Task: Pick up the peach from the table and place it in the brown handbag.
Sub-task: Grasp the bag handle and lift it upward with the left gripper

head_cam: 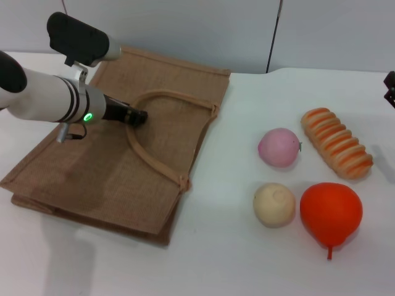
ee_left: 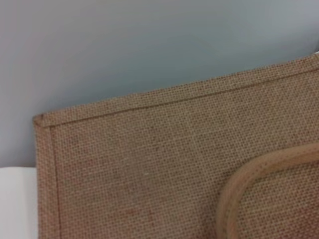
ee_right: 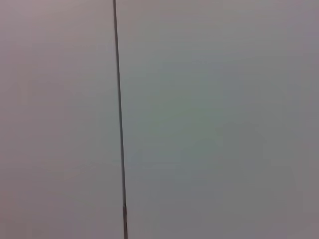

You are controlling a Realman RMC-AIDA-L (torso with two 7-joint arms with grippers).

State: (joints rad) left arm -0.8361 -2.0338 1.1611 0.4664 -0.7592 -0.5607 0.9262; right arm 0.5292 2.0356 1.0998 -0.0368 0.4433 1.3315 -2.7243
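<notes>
The peach (head_cam: 279,147) is a small round pink fruit lying on the white table, right of the bag. The brown handbag (head_cam: 92,179) lies flat on the left of the table, its looped handle (head_cam: 148,157) resting on top. It also fills the left wrist view (ee_left: 149,169), where a handle loop (ee_left: 259,174) shows. My left gripper (head_cam: 137,117) is over the bag at the far end of the handle loop, far from the peach. My right gripper (head_cam: 390,89) barely shows at the right edge of the head view, beyond the fruits.
A cream-beige ball (head_cam: 274,205) and an orange-red pear-shaped fruit (head_cam: 331,213) lie in front of the peach. A striped orange bread roll (head_cam: 336,143) lies to its right. The right wrist view shows only a plain wall.
</notes>
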